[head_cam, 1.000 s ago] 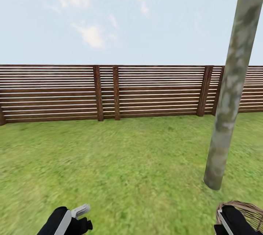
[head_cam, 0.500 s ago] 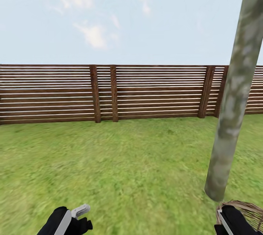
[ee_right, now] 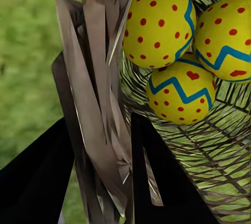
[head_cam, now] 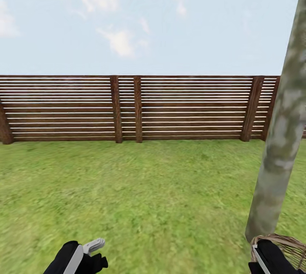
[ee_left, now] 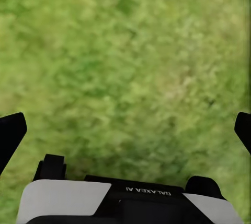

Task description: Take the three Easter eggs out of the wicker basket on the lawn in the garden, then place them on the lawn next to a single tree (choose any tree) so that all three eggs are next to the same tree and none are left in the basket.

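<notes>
Closer now than a second ago, the tree (head_cam: 280, 138) has slid toward the head view's right edge as the robot rolls up and its camera swings; the arms sit as they did.

At left, the left gripper (ee_left: 125, 130) hangs over bare lawn (head_cam: 148, 189), jaws wide apart and empty. Far back, the slatted fence (head_cam: 127, 108) closes off the lawn's far edge, with open grass all the way up to it.

At right, the trunk meets the ground just beyond the wicker basket (ee_right: 104, 104), which is carried low at the robot's right side. The right gripper (ee_right: 102, 177) has its jaws clamped on the braided rim. All three Easter eggs (ee_right: 180, 96) lie bunched together, touching, in the basket's bowl.

By their look, the eggs are smooth, rigid and apt to roll, so each is best pinched across its middle, squarely. The open weave seems light but springy, and could flex or tip under a one-sided hold. Room for setting down is ample on the grass left of the trunk; only the trunk itself crowds the right arm.
</notes>
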